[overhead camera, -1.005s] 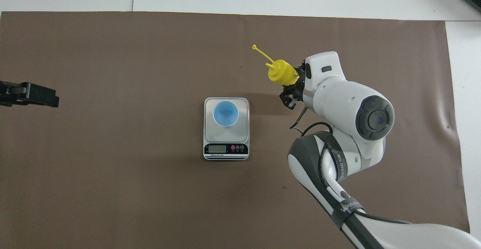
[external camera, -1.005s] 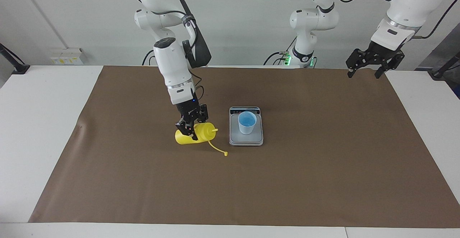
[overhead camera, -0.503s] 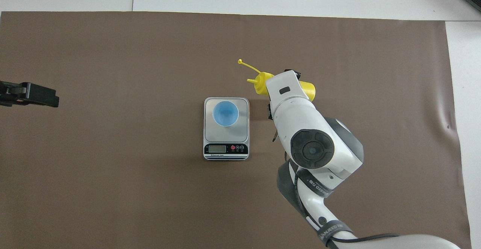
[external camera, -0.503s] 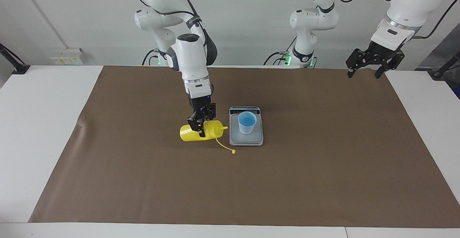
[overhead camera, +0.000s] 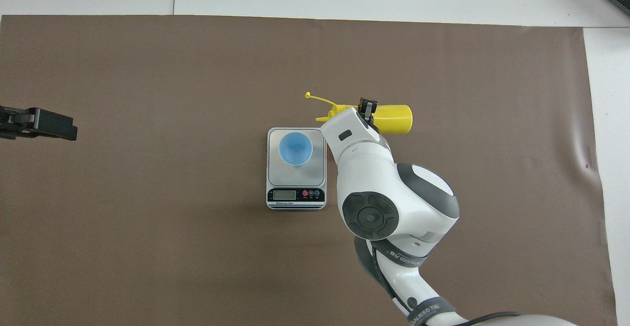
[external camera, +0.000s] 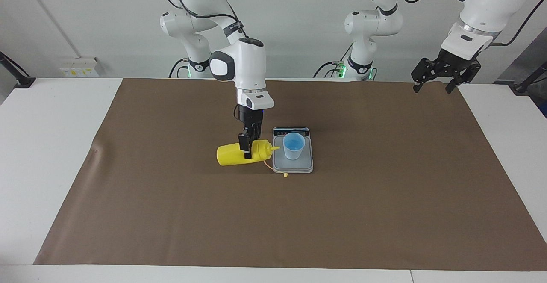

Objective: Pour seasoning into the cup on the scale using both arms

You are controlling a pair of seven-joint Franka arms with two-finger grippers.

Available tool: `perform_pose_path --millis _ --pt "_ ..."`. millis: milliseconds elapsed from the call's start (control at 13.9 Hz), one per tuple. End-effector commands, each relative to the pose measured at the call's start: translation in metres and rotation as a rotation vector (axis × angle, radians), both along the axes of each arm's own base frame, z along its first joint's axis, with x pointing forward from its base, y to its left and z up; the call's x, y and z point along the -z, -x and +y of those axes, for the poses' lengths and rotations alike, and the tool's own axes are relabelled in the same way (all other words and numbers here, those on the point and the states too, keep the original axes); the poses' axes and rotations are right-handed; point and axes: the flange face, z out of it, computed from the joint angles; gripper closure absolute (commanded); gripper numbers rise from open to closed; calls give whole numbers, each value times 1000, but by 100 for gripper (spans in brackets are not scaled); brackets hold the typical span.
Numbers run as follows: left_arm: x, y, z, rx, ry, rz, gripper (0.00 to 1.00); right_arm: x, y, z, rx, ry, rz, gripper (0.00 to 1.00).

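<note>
Brown-papered surface (external camera: 171, 214): your right gripper (external camera: 247, 146) is clamped mid-body on the soft, squeezable seasoning (external camera: 239, 154), nozzle beside the cup (external camera: 294, 145) on the scale (external camera: 295, 165); left gripper (external camera: 440, 75) waits, fingers apart.

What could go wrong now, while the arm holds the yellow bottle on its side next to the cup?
1. The bottle lies sideways in the right gripper, uncapped, with its nozzle short of the cup; seasoning might land on the scale.
2. The loose cap hangs at the scale's edge and might disturb the reading.
3. The left gripper waits apart, so the cup could tip if nudged.
</note>
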Motion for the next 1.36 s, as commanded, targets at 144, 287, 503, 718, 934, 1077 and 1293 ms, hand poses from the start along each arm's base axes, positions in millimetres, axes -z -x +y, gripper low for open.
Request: perform_pose_path --millis 144,287,503,718,934,1077,1293 --pt "0 8 4 -3 14 -4 0 2 10 23 -114 170 -78 100" --pt "0 8 4 -3 14 -4 0 3 15 28 -147 239 -102 100" --pt "0 8 4 -4 14 -4 0 -2 19 40 -178 296 -134 100" --pt "0 8 4 -4 14 -4 0 5 25 59 -215 385 -162 100" --pt "0 8 4 -3 14 -4 0 7 33 67 -235 458 -187 100" --pt "0 8 4 -4 14 -4 0 17 47 84 -247 553 -204 100" --pt "0 8 4 -3 14 -4 0 21 48 90 -260 588 -224 100"
